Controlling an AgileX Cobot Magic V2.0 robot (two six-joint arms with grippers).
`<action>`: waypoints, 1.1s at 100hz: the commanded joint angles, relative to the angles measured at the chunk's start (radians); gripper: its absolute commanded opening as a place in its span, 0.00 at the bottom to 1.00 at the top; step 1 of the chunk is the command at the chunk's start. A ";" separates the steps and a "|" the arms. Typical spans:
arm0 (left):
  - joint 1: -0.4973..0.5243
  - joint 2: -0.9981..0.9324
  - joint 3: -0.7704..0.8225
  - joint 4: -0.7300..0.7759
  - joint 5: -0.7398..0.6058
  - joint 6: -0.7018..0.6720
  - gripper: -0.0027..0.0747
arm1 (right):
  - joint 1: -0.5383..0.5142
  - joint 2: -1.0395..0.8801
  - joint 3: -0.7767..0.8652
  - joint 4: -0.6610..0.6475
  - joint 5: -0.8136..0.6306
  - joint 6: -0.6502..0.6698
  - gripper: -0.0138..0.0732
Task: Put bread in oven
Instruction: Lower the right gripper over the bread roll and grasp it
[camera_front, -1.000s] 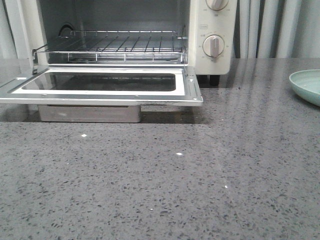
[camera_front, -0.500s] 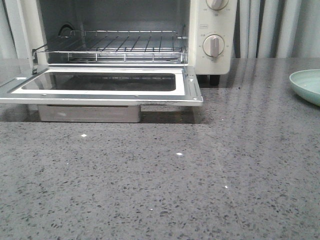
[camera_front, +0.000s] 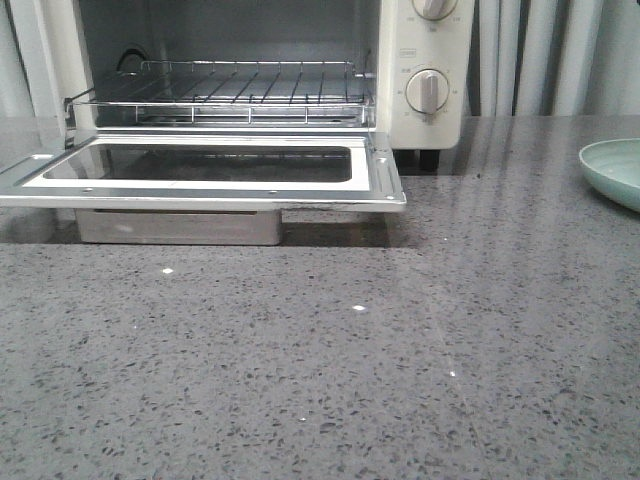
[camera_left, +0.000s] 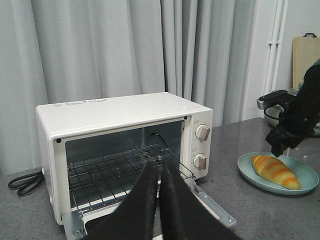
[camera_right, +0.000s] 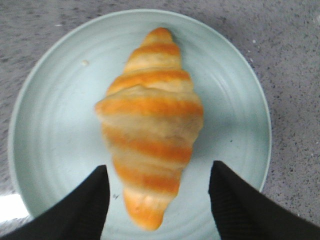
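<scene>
None of the transfer is done: the bread (camera_right: 149, 125) lies on the plate (camera_right: 45, 115) at the table's right, right gripper (camera_right: 159, 200) wide open astride it (nothing held), left gripper (camera_left: 159, 200) shut and empty, oven (camera_left: 120, 150) door down, rack (camera_front: 245, 88) bare.

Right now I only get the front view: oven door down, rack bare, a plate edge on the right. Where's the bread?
Observer: The bread lies on the pale green plate, alone on it.
Operator: Right arm?
Observer: Above that plate. The right jaws are open, one on each side of the bread's tapered end, with a gap showing on both sides.
Operator: Left arm?
Observer: The left jaws are shut on nothing and point at the open front of the oven.
Operator: Anything else near the oven?
Observer: A black power cord lies coiled on the counter, on the side away from the knobs.
</scene>
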 joint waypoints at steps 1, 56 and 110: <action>-0.009 0.014 -0.023 0.005 -0.072 -0.004 0.01 | -0.043 -0.012 -0.034 0.005 -0.053 -0.003 0.61; -0.009 0.016 -0.023 0.009 -0.077 -0.004 0.01 | -0.098 0.121 -0.032 0.115 -0.120 -0.023 0.51; 0.080 0.016 -0.094 0.174 0.036 -0.004 0.01 | -0.089 0.068 -0.032 0.115 -0.095 -0.046 0.07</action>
